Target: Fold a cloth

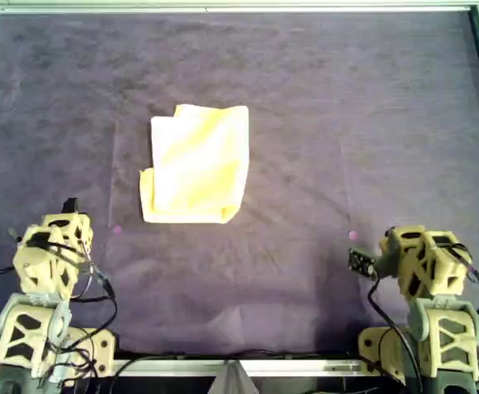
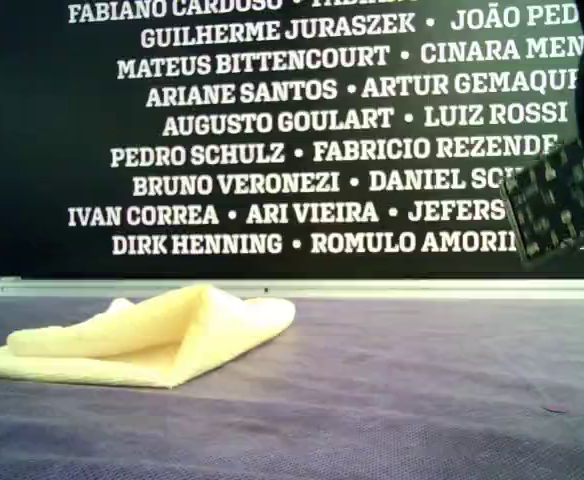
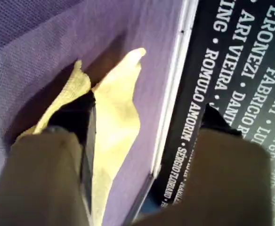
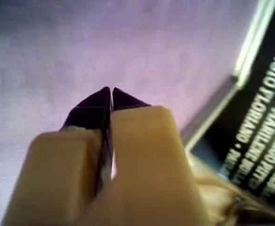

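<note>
The pale yellow, thin, soft folded cloth (image 1: 195, 166) is lying on the dark purple table covering (image 1: 346, 107), left of centre in the overhead view, its layers overlapping unevenly so the underside is staying out of sight. In the left wrist view one dark finger is covering part of the fabric. The left gripper (image 3: 144, 115) is sitting with its jaws spread wide and holding nothing, parked near the overhead view's lower left, apart from the cloth. The right gripper (image 4: 110, 92) is resting with its tips pressed together and empty, near the overhead view's lower right. A metal table rim (image 1: 239, 7) is bordering the covering; a black lettered wall (image 2: 272, 130) is standing behind it, its names cropped.
</note>
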### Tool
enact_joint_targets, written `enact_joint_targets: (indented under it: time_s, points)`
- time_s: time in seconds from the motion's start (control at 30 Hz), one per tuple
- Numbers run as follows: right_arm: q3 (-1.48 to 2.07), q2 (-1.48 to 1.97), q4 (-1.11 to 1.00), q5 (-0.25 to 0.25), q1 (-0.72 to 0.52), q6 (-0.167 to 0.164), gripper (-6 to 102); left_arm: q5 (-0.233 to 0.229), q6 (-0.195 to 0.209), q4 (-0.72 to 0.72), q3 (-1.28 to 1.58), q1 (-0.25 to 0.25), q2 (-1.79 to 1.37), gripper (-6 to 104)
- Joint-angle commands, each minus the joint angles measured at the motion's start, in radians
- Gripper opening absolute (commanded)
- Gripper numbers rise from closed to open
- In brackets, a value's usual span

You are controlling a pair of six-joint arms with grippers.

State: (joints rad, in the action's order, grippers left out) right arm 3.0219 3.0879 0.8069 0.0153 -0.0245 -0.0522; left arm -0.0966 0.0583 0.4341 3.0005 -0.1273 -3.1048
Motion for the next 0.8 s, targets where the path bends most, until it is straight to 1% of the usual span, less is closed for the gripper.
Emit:
enact_joint_targets:
  time_s: [0.0, 0.1, 0.13, 0.23, 0.37, 0.53, 0.77]
  points:
    - [0.015, 0.046, 0.028, 0.005, -0.008, -0.005, -1, 0.003, -0.003, -0.003, -0.032, 0.025, -0.018, 79]
    - [0.015, 0.046, 0.028, 0.006, -0.008, -0.005, -1, 0.002, -0.003, -0.003, -0.038, 0.025, -0.018, 79]
    - [0.015, 0.044, 0.029, -0.011, -0.003, -0.002, -1, 0.002, -0.003, -0.003, -0.038, 0.025, -0.018, 79]
    - [0.015, 0.044, 0.029, 0.003, 0.005, -0.002, -1, 0.002, -0.003, -0.018, -0.020, 0.025, -0.018, 79]
    - [0.015, 0.044, 0.029, -0.006, 0.008, -0.002, -1, 0.002, -0.003, -0.018, -0.018, 0.025, -0.018, 79]
    - [0.015, 0.044, 0.029, 0.003, -0.003, 0.002, -1, 0.002, -0.002, -0.018, 0.006, 0.025, -0.018, 79]
    - [0.015, 0.044, 0.029, 0.002, 0.002, 0.002, -1, 0.002, -0.002, -0.018, 0.008, 0.025, -0.018, 79]
